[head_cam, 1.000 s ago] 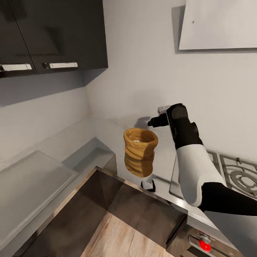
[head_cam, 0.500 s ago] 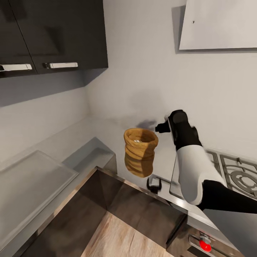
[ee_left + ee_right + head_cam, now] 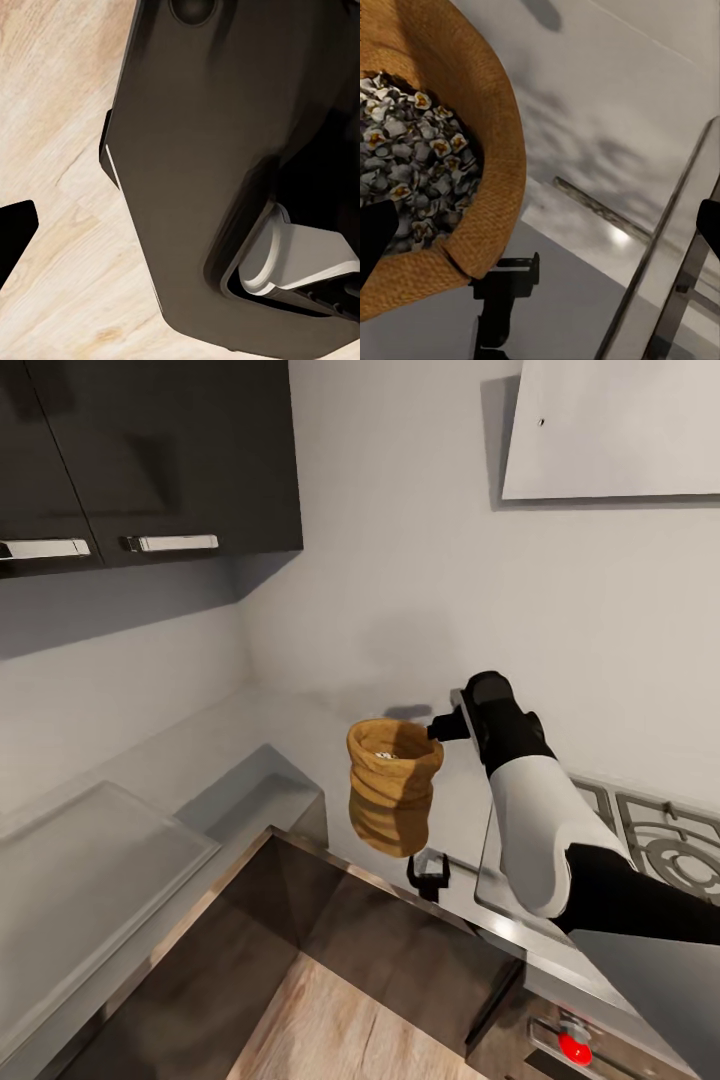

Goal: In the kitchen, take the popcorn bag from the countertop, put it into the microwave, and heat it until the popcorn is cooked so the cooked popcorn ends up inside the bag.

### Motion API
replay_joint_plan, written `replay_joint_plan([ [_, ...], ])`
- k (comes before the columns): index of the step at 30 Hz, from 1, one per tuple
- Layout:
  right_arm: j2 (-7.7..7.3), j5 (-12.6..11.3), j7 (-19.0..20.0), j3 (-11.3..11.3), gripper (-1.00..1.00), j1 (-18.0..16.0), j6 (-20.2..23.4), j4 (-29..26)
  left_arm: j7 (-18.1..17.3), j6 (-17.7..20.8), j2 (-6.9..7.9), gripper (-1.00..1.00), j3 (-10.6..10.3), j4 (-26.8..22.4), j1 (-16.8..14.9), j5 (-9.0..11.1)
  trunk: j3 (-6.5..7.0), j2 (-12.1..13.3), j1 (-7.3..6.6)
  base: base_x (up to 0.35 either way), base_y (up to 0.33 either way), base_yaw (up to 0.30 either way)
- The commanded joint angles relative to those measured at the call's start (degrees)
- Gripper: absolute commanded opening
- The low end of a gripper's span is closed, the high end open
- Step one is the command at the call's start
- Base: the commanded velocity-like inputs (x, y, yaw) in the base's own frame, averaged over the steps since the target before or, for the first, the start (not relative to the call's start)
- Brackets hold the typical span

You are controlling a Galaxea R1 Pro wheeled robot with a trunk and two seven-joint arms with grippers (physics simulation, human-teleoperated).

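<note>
1. Nearest to me, the left wrist view looks down at the light wood plank floor (image 3: 52, 225) past a dark rounded part of the robot's own body (image 3: 225, 150); whether the left gripper is parted or closed I cannot tell.
2. Next out, the right arm with its white forearm shell (image 3: 540, 830) reaches over the steel gas hob (image 3: 660, 850) toward the bag.
3. The right gripper (image 3: 440, 727) sits at the bag's rim on the hob side. In the right wrist view its dark fingertips (image 3: 375, 236) show at opposite edges, spread wide with the rim between them — not yet clamped on anything.
4. The squat tan-brown popcorn bag with a thick rolled rim (image 3: 393, 785) stands upright on the glossy grey countertop (image 3: 200, 750), near the inner corner of the counter.
5. Inside lies a heap of small whitish popcorn kernels (image 3: 412, 157).
6. My judgement: the sack looks soft, woven and light, so it may crumple or tip — I would pinch the stiffer rolled rim and lift it level.
</note>
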Motion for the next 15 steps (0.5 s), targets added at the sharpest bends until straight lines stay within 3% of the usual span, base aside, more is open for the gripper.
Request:
replay_joint_plan([
  [1, 0.08, 0.61, 0.5, -0.32, 1.0, -0.08, 0.11, -0.03, 0.05, -0.14, -0.01, 1.0, 0.0, -0.02, -0.01, 0.24, -0.07, -0.06, 0.01, 0.0, 0.0, 0.0],
  [10, 0.08, 0.71, 0.53, -0.32, 1.0, -0.11, 0.11, -0.01, 0.05, -0.12, -0.08, 1.0, 0.0, -0.12, -0.01, 0.27, -0.07, -0.06, 0.01, 0.005, 0.0, 0.0],
  [15, 0.08, 0.71, 0.59, -0.4, 1.0, -0.11, 0.11, -0.06, 0.02, -0.14, -0.02, 1.0, -0.04, -0.03, -0.01, 0.25, -0.07, -0.06, 0.01, 0.256, 0.0, 0.0],
])
